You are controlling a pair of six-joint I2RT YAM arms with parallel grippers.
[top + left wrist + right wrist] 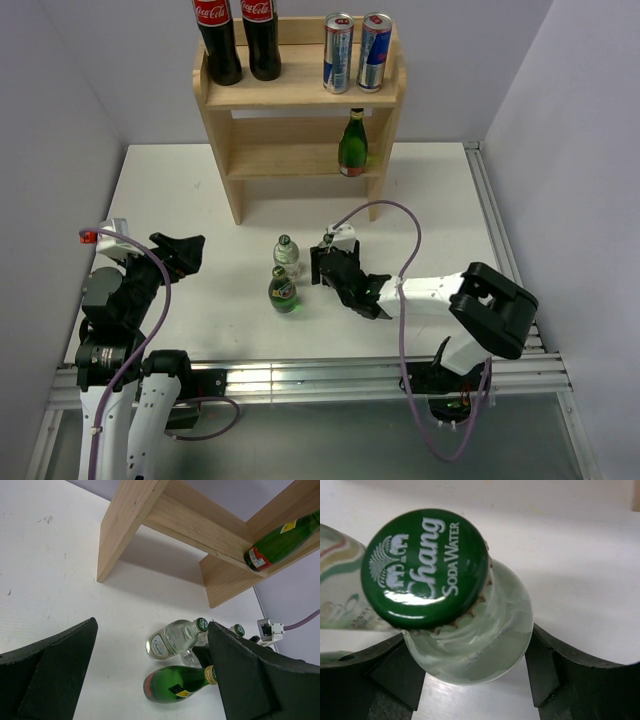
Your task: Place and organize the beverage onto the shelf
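Note:
The wooden shelf (300, 92) holds two silver-blue-red cans (355, 52) on its top tier and one green bottle (352, 145) on its lower tier. On the table stand a clear bottle with a green cap (286, 254) and a green bottle (283, 291). My right gripper (322, 265) is shut on the body of a second clear bottle (470, 640) with a green Chang cap, which stands just right of those two. My left gripper (190, 250) is open and empty, left of the bottles. The left wrist view shows the green bottle (185, 682) and a clear bottle (172, 639) between my fingers.
Two tall cola bottles (238, 38) stand on the left of the top tier. The lower tier (285, 160) is bare left of the green bottle. A metal rail (490, 210) runs along the table's right edge, and walls close in both sides.

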